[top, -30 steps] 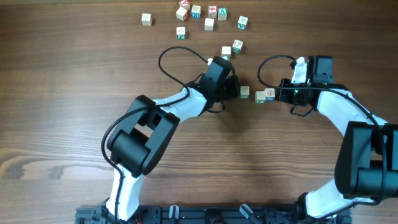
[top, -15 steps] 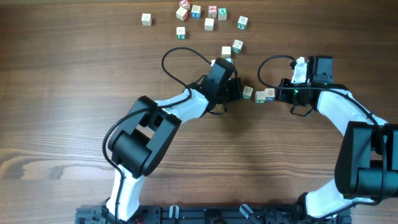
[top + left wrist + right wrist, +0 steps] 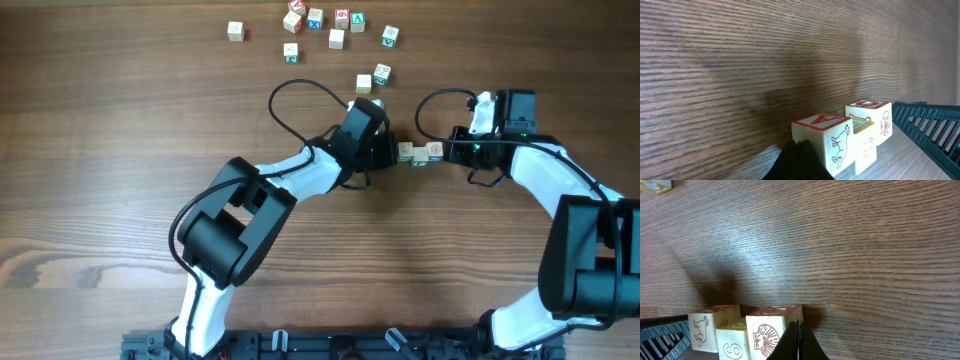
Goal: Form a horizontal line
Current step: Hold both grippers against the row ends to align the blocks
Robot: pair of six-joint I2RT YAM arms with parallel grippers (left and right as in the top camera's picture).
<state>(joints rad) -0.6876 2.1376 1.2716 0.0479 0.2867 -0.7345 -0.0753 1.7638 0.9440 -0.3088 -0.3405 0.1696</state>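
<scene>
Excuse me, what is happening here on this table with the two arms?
Two robot arms are forming a line of small letter cubes on a wooden table. The left end effector, shut, sits against one end of a row of three cubes, and the right end effector, also shut, against the other end. Other loose cubes lie scattered farther away.

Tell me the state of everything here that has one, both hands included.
left hand: shut, holding nothing, tips at the row's left end.
right hand: shut, holding nothing, tips at the row's right end.
row of three cubes: upright, side by side, between both hands.
loose cubes: scattered apart, untouched.
</scene>
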